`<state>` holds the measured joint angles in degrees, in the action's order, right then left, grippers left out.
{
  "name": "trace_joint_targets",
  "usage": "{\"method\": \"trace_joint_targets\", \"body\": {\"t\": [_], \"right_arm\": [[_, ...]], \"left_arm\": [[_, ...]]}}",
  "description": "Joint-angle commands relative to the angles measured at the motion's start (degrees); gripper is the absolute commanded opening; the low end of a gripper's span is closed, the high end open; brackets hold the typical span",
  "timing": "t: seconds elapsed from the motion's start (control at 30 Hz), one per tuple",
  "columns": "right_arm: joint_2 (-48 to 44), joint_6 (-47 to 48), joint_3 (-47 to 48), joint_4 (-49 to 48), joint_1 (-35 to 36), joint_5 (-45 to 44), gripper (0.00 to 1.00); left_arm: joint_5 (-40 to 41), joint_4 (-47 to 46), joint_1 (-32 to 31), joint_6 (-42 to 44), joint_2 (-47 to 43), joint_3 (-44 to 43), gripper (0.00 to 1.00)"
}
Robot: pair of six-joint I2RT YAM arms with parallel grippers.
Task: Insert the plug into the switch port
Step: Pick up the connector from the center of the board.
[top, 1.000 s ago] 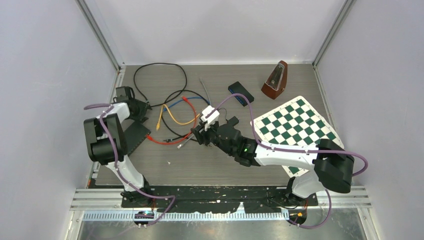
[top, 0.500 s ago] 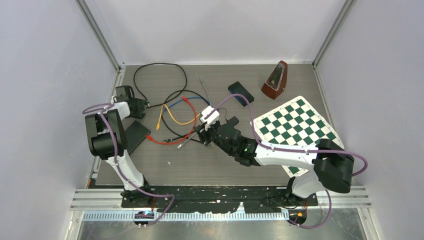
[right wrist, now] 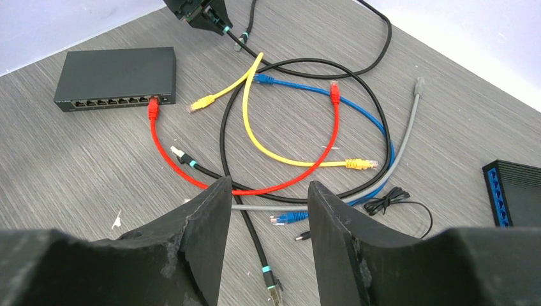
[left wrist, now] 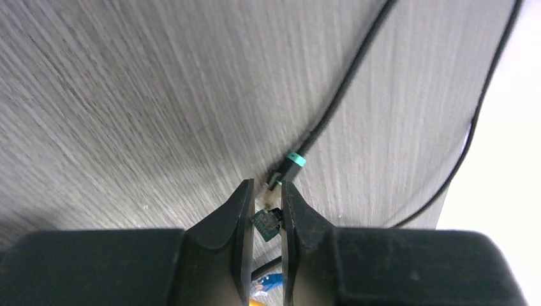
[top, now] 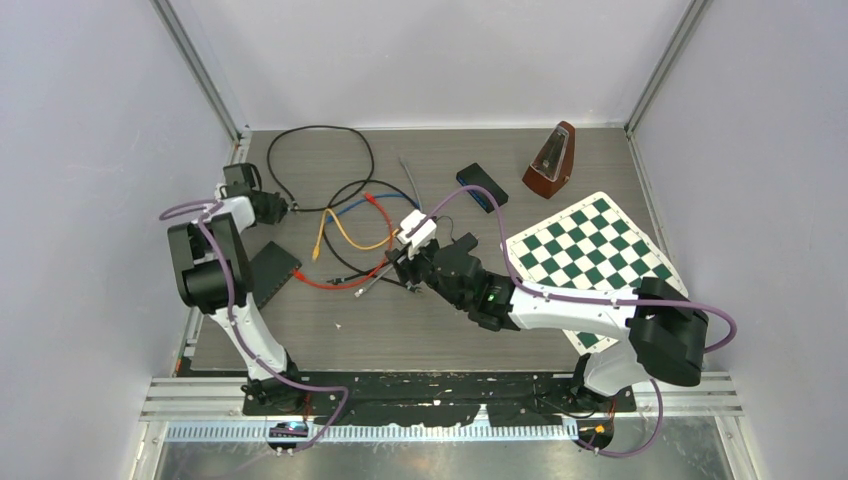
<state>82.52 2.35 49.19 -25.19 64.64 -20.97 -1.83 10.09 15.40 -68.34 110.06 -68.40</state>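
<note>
Left hand (left wrist: 264,189) clenched on clear plug (left wrist: 273,181) of black teal-banded cable (left wrist: 338,108), far left on grey wood-grain desk (left wrist: 127,95), apart from dark grey rectangular switch (right wrist: 115,73). Right hand (right wrist: 269,207) released, empty.

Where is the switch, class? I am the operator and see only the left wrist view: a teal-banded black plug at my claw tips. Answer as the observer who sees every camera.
Observer: The switch lies flat on the table, a short way from the left claw that appears to pinch the plug, toward the arm bases.
Operator: Are its ports free?
Observer: Not all: the red cable has one end in the port row.
Operator: And the right claw?
Observer: The right claw hangs open above the cable tangle, holding nothing.
</note>
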Motion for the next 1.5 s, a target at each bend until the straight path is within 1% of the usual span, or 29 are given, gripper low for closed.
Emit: {"method": "trace_joint_targets", "body": {"t": [0.0, 0.1, 0.2, 0.27, 0.33, 0.4, 0.53, 0.63, 0.73, 0.77, 0.8, 0.87, 0.97, 1.0, 1.03, 1.07, 1.1, 1.13, 1.17, 1.2, 1.23, 1.3, 1.47], "right_arm": [[-3.2, 2.7, 3.0, -1.9, -0.2, -0.9, 0.54], [-6.0, 3.6, 1.8, -3.0, -0.2, -3.2, 0.54], [-9.7, 5.0, -0.6, -6.3, -0.3, -5.9, 0.54], [-11.3, 6.0, -0.9, -6.3, -0.4, -6.3, 0.54], [-12.1, 7.3, -0.6, -5.9, -0.5, -6.3, 0.54], [-12.8, 8.8, 0.4, -5.0, -0.7, -6.4, 0.54], [-14.6, 11.9, 1.9, -4.2, -1.3, -6.5, 0.55], [-15.3, 12.7, 2.9, -2.8, -3.0, -5.1, 0.55], [-16.1, 12.7, 3.7, -1.2, -5.2, -3.2, 0.56], [-16.6, 12.7, 4.1, -0.6, -5.6, -1.2, 0.56], [-16.9, 12.8, 4.3, -0.2, -6.6, 0.2, 0.57], [-17.8, 13.7, 5.5, 1.0, -7.9, 7.3, 0.61], [-17.8, 14.1, 8.2, 2.3, -9.7, 14.2, 0.66], [-16.9, 13.2, 8.8, 2.6, -10.9, 17.4, 0.67], [-16.2, 12.6, 10.6, 2.9, -12.4, 18.8, 0.68], [-14.6, 11.2, 12.5, 3.1, -13.1, 23.2, 0.68], [-13.5, 10.5, 13.5, 3.1, -14.7, 25.1, 0.69], [-11.1, 9.0, 15.7, 2.9, -15.5, 29.2, 0.69], [-9.7, 8.2, 16.9, 2.7, -17.1, 31.2, 0.70], [-6.7, 6.8, 19.9, 2.7, -17.8, 35.3, 0.72], [-3.7, 6.1, 21.7, 2.9, -19.1, 39.1, 0.73], [0.4, 4.4, 26.8, 3.7, -20.3, 43.4, 0.76], [9.6, 1.3, 39.8, 7.6, -21.0, 48.7, 0.76]], "left_arm": [[0.2, 1.3, 0.3, 7.0, -9.8, -4.9, 0.00], [-0.1, 4.0, 0.0, 12.4, -15.3, -7.7, 0.00], [1.3, 7.8, -1.0, 18.5, -20.3, -11.0, 0.00], [0.7, 7.5, -1.4, 21.2, -23.4, -11.5, 0.00], [-0.9, 6.7, -1.5, 22.2, -26.1, -11.2, 0.00], [-4.7, 4.6, -1.4, 22.6, -28.4, -10.9, 0.00], [-12.1, 4.3, -1.6, 22.9, -30.7, -13.4, 0.00], [-16.9, 4.8, -2.0, 23.4, -31.2, -15.8, 0.00], [-23.1, 2.8, -2.4, 23.7, -31.9, -16.9, 0.00], [-24.4, 1.6, -2.6, 23.6, -32.2, -16.9, 0.00], [-27.5, -0.6, -2.8, 23.6, -32.7, -16.9, 0.00], [-31.4, -4.0, -3.1, 23.2, -33.5, -16.3, 0.00], [-37.6, -8.2, -3.9, 22.9, -34.7, -14.5, 0.00], [-40.2, -12.1, -4.0, 21.3, -35.1, -12.5, 0.00], [-42.7, -16.3, -4.0, 19.4, -35.6, -10.0, 0.00], [-45.1, -21.8, -4.0, 17.0, -35.9, -7.3, 0.00], [-46.8, -26.4, -4.0, 15.1, -36.1, -4.7, 0.00], [-49.1, -29.7, -4.0, 13.7, -36.1, -2.6, 0.00], [-50.3, -32.7, -4.0, 12.5, -36.1, -0.9, 0.00], [-51.2, -35.2, -4.0, 11.9, -35.9, 0.5, 0.00], [-51.9, -36.3, -4.0, 11.6, -35.6, 1.6, 0.00], [-53.5, -38.3, -4.1, 10.9, -34.9, 3.1, 0.00], [-56.7, -41.6, -5.0, 9.5, -34.2, 3.5, 0.00]]}}
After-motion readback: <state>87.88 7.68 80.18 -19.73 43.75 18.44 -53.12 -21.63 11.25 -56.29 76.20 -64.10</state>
